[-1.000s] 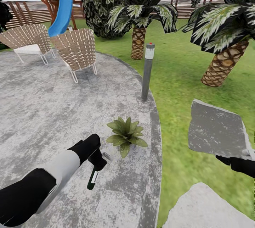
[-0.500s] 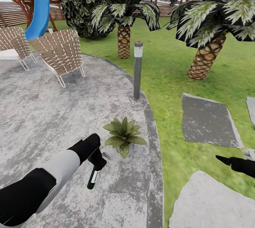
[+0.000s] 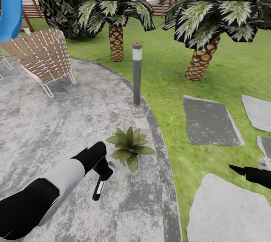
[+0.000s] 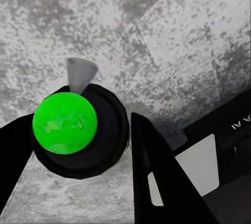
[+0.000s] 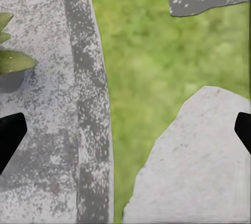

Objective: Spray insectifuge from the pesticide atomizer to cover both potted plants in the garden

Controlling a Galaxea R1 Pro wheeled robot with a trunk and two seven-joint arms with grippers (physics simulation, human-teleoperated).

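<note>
Left tool (image 3: 102, 171): clenched on the spray bottle (image 3: 98, 190), gripped at its head so the dark body with its white label hung below the tool, off the paving; the wrist camera looked down on the round bottle top (image 4: 78, 130) seated between the two dark fingers (image 4: 151, 172), with a grey nozzle stub jutting from it. The nozzle pointed ahead of the tool toward the potted plant (image 3: 130, 147), a green rosette sitting just beyond the tool on the patio (image 3: 56, 129) near its curved edge; this hold appeared chosen to aim spray at the leaves. Only one such plant was visible. Right tool (image 5: 125, 132): fingertips spread wide at the picture's edges, nothing between them, idle over a stepping stone (image 3: 226, 215) and lawn (image 3: 177, 84), apparently kept clear of the work. Beyond the plant: lamp post (image 3: 137, 72), wicker chair (image 3: 41, 55), palms (image 3: 199, 27), blue slide (image 3: 10, 6).
</note>
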